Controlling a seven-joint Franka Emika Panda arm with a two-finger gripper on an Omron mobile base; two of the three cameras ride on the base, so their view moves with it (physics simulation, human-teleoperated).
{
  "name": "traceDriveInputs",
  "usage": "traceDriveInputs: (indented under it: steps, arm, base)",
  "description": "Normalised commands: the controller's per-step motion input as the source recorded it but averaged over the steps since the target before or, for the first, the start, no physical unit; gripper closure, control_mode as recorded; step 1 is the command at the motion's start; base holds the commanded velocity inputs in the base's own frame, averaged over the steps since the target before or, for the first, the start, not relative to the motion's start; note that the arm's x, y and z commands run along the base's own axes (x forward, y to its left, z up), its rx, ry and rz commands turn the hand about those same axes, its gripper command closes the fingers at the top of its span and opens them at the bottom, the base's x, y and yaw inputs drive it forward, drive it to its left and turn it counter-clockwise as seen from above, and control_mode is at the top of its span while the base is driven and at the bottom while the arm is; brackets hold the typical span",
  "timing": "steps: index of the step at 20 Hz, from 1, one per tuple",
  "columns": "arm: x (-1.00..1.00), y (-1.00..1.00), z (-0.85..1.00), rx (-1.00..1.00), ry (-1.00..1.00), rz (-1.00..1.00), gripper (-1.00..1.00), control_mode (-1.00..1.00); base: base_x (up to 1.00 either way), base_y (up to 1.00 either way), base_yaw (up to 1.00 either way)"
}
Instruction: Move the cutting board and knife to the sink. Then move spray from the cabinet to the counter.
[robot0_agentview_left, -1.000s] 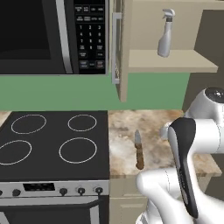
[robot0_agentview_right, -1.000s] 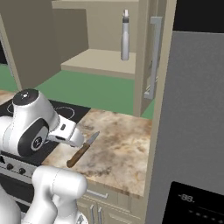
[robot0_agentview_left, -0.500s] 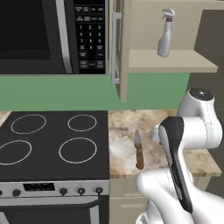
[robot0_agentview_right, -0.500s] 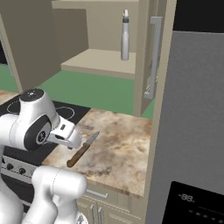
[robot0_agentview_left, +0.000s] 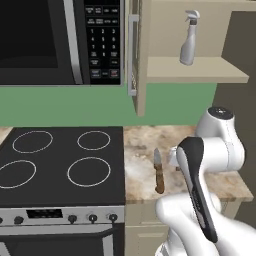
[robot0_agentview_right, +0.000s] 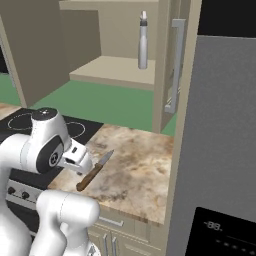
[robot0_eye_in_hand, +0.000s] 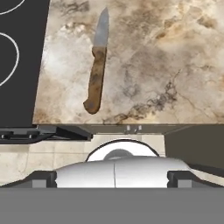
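The knife (robot0_eye_in_hand: 97, 65) lies flat on the counter (robot0_eye_in_hand: 166, 61) beside the stovetop (robot0_agentview_left: 60, 160). The spray (robot0_agentview_left: 188, 38) stands on the cabinet (robot0_agentview_left: 195, 70) shelf. The pincer, spread wide and empty, is mostly hidden behind the arm.

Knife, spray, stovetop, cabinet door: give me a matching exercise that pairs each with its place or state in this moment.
Column one:
1. knife
2. spray
3. stovetop
4. cabinet door

Column two:
A. standing upright on the cabinet shelf
B. swung open, bar handle showing
C. lying flat on the counter near the stovetop's edge
D. black glass with white ring burners, beside the counter

Pairs: 1-C, 2-A, 3-D, 4-B
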Motion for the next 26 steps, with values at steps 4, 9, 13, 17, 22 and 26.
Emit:
traceDriveInputs:
  steps: [4,9,13,17,22,26]
  arm:
    - [0.35,0.07,-0.31,0.06,0.10,0.00,-1.00,-1.00]
    - [0.32,0.03,-0.39,0.01,0.05,0.00,-1.00,-1.00]
    - [0.30,0.02,-0.41,0.00,0.04,0.00,-1.00,-1.00]
    - [0.31,0.03,-0.40,0.00,0.02,0.00,-1.00,-1.00]
    - [0.35,0.08,-0.39,0.00,0.00,0.00,-1.00,-1.00]
    - [0.38,0.14,-0.35,0.00,0.03,0.00,-1.00,-1.00]
  base:
    - [0.00,0.00,0.00]
    - [0.00,0.00,0.00]
    - [0.00,0.00,0.00]
    - [0.00,0.00,0.00]
    - [0.00,0.00,0.00]
    - [0.00,0.00,0.00]
